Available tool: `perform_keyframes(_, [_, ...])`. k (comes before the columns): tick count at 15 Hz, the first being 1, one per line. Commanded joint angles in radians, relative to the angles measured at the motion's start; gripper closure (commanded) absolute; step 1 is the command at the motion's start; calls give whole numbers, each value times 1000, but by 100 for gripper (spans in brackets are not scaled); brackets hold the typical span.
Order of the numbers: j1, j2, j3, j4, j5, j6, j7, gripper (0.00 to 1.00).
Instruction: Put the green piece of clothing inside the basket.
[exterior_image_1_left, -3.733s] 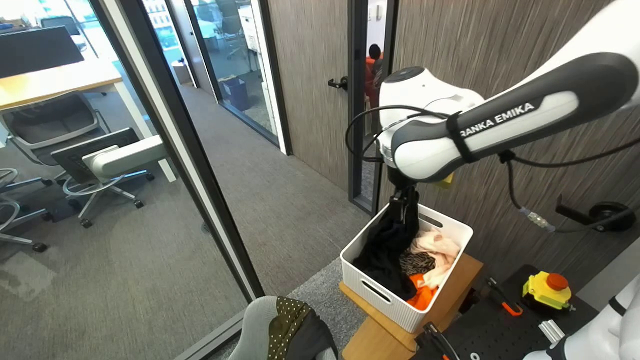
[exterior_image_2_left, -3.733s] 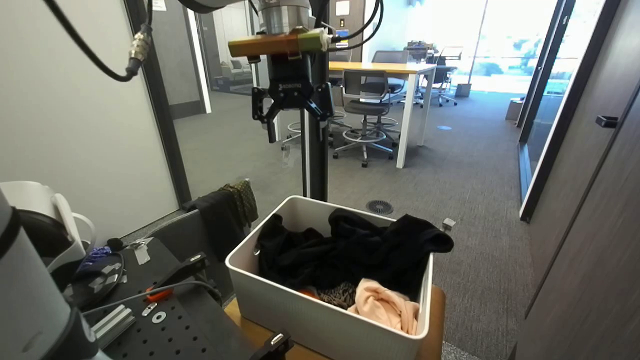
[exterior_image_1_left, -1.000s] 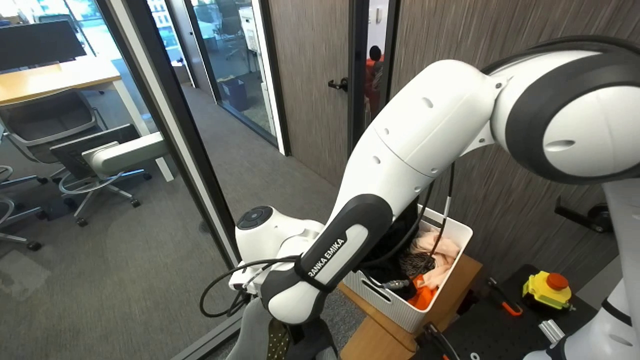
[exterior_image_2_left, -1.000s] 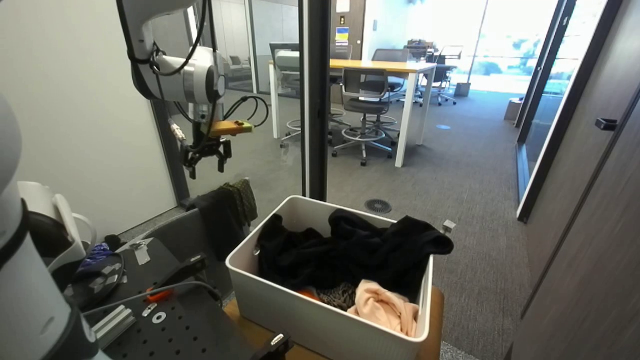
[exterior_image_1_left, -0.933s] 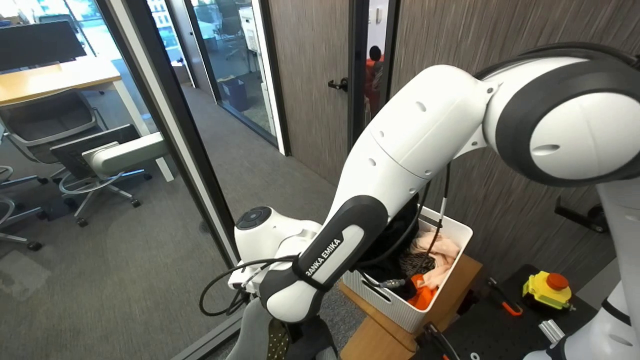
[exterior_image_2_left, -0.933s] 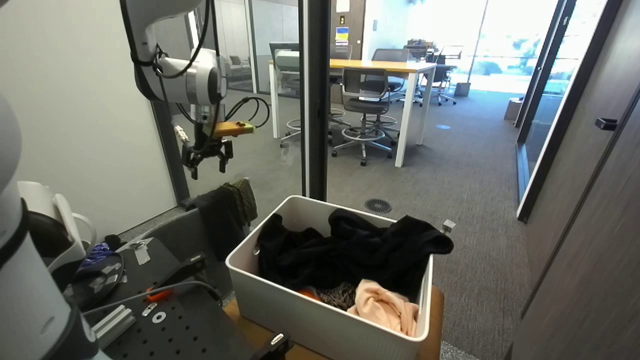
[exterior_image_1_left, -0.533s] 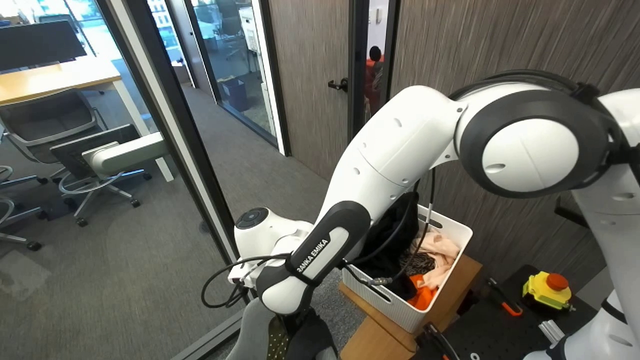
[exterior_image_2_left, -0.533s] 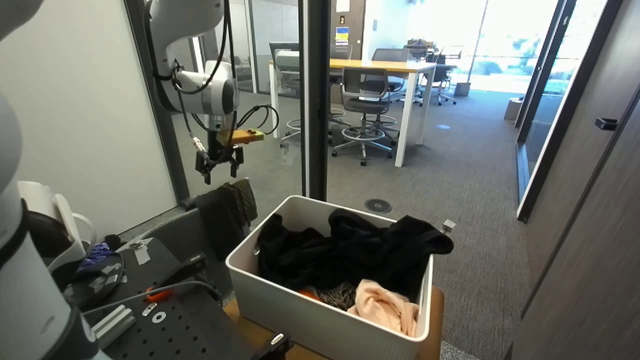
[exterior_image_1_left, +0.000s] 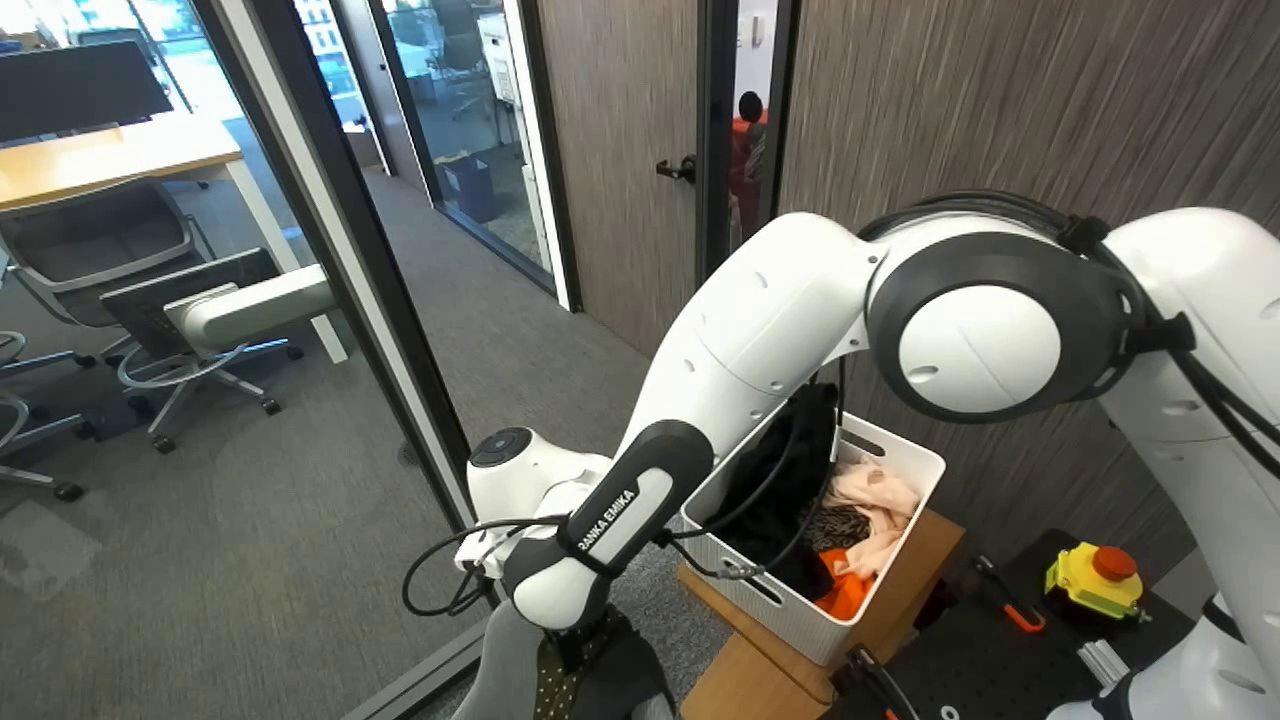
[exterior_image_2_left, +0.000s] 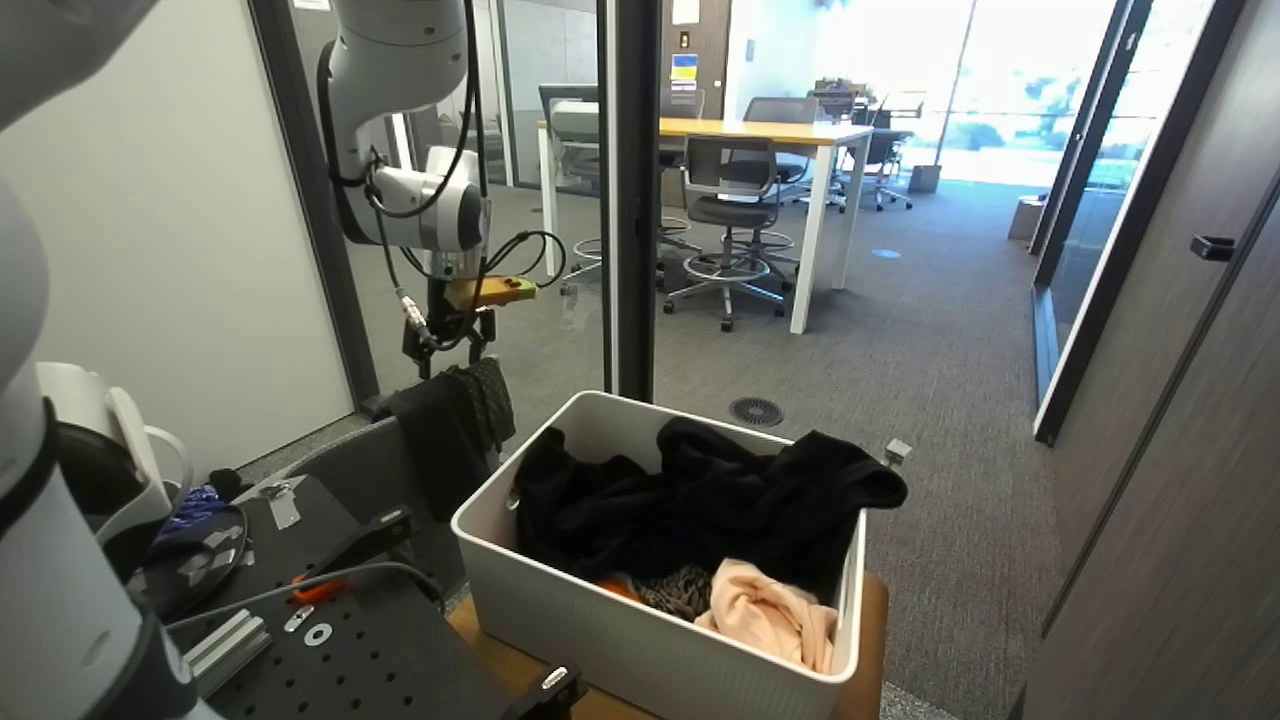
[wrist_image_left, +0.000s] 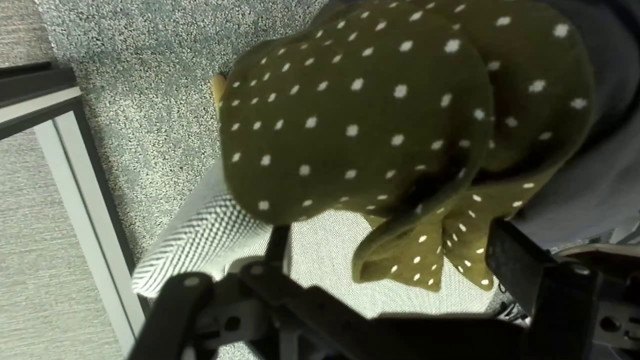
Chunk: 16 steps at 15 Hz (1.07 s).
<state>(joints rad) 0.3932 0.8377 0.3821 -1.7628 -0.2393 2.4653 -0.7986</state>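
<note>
Over the grey chair (exterior_image_1_left: 503, 662), 2 fingers (wrist_image_left: 517, 260), wide apart, hold nothing near the green dotted cloth (wrist_image_left: 350, 125); contact is unclear.

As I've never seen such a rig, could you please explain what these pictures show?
The white machine is a robot arm; its gripper is open, holding nothing. Two cameras watch from outside; the wrist view, taken from the arm, looks past the gripper at a green cloth draped over a grey chair. In both exterior views, a basket stands on a wooden surface. Inside lie a peach cloth, an orange cloth, a patterned cloth and, partly sticking out, a black garment.
</note>
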Motion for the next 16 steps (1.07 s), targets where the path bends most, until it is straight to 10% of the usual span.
perform_keyframes(1, [17, 41, -6, 58, -16, -13, 7, 0])
perform_keyframes(16, [25, 78, -5, 82, -15, -54, 4, 0])
